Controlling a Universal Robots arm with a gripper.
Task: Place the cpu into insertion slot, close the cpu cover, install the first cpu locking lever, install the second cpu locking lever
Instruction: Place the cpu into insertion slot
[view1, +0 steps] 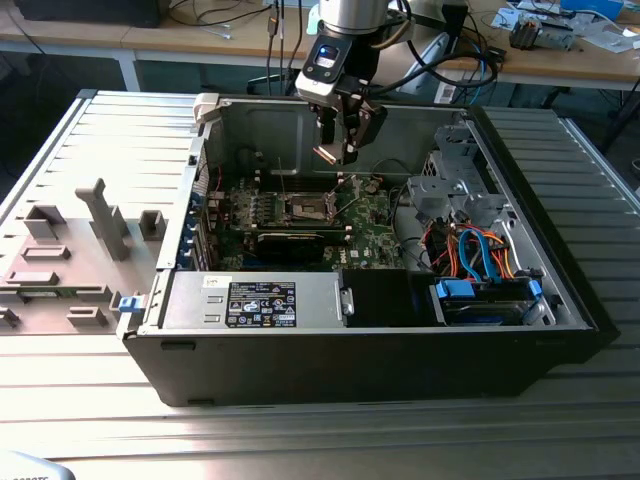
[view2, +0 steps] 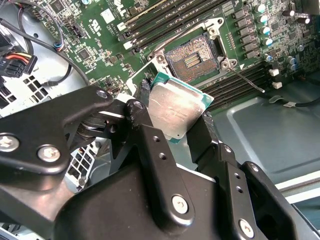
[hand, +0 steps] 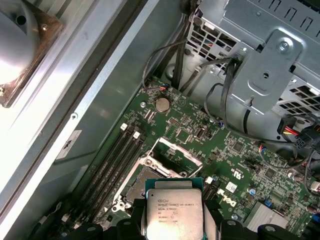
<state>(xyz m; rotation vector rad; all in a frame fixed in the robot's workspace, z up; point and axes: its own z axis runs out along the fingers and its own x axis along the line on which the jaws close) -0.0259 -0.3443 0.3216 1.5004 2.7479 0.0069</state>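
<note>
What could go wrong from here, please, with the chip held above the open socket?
The chip looks tilted between the fingers, so it may land skewed in the socket and damage its contacts. The raised cover and the unlatched lever stand close by; the fingers might snag them.

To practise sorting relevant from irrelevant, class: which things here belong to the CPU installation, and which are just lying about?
Job: the cpu, gripped in the tool; the insertion slot; the cpu cover, open.
Lying about: coin battery; blue and orange cables; grey blocks outside the case.
</note>
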